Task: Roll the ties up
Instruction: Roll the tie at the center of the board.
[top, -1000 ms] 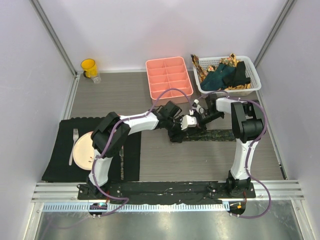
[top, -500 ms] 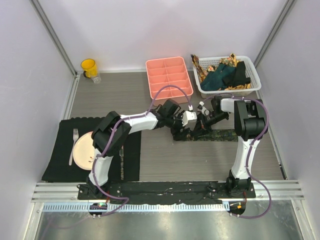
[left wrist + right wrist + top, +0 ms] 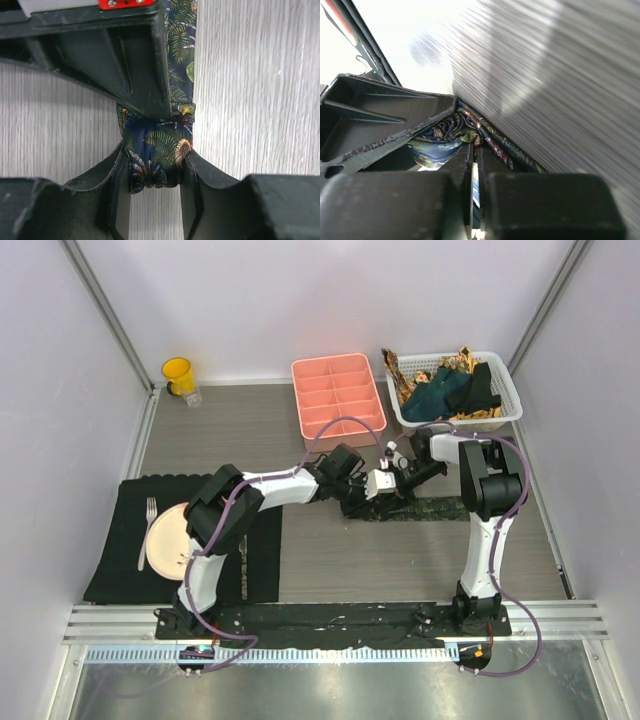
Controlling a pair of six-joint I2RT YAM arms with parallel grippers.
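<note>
A dark tie with a small multicoloured leaf pattern [image 3: 435, 509] lies flat on the table, running right from the two grippers. Its left end is rolled into a small bundle [image 3: 155, 145]. My left gripper [image 3: 155, 167] is shut on that roll, one finger on each side, and shows in the top view [image 3: 362, 502]. My right gripper [image 3: 474, 147] is shut, its tips pressed into the tie's folds [image 3: 437, 145] right beside the roll; in the top view it is just right of the left one [image 3: 395, 486]. Teal, black and gold-brown ties [image 3: 445, 390] lie heaped in the basket.
A white basket [image 3: 510, 390] stands at the back right, a pink divided tray [image 3: 338, 395] beside it. A yellow cup [image 3: 178, 373] is at the back left. A black placemat [image 3: 120, 540] with a plate [image 3: 168, 537] and fork [image 3: 146, 530] lies at the left.
Both grippers shifted slightly to the right half a second ago and have come back. The roll has stayed between them and the flat length of tie looks about the same.
</note>
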